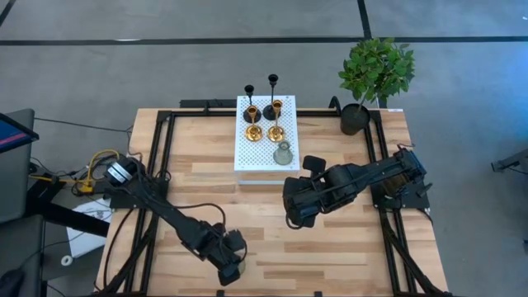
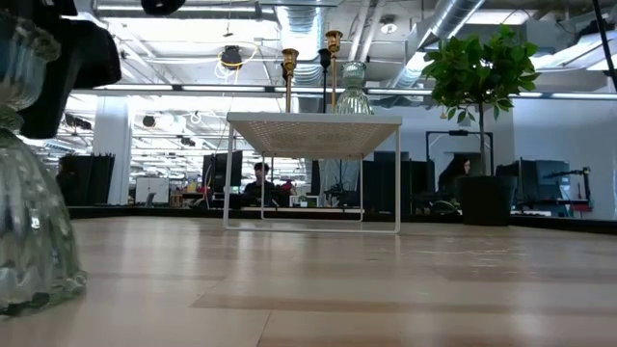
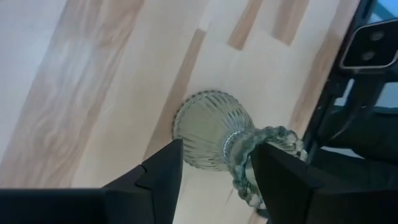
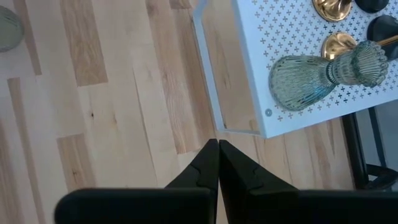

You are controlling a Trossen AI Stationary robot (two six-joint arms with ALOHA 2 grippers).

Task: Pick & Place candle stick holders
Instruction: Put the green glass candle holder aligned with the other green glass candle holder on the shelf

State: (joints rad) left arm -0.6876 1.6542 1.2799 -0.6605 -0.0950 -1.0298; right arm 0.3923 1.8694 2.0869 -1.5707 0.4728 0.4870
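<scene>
A grey-green ribbed glass holder (image 3: 208,130) stands upright on its base on the wooden table near the front edge; it also shows at the left of the low view (image 2: 29,212). My left gripper (image 3: 219,146) is open above it (image 1: 231,268), one finger in the mouth of its top cup, the other outside it. My right gripper (image 1: 293,219) is shut and empty over the table's middle, near the white rack's front corner (image 4: 217,146). On the white perforated rack (image 1: 247,157) stand two black holders (image 1: 250,111), two gold ones (image 1: 252,130) and a second grey-green one (image 1: 283,153). My left gripper comes from above, pointing down, with one finger inside the holder's braided cup rim (image 3: 264,140) and the other outside. One finger (image 3: 280,180) lies close against the rim; I cannot tell whether it touches. The holder stands upright on the table.
A potted plant (image 1: 375,74) in a black pot (image 1: 355,120) stands at the far right corner. Black frame rails run along the table's left and right sides. Bare wood lies between the rack and the near edge. A person sits in the room behind (image 2: 258,178).
</scene>
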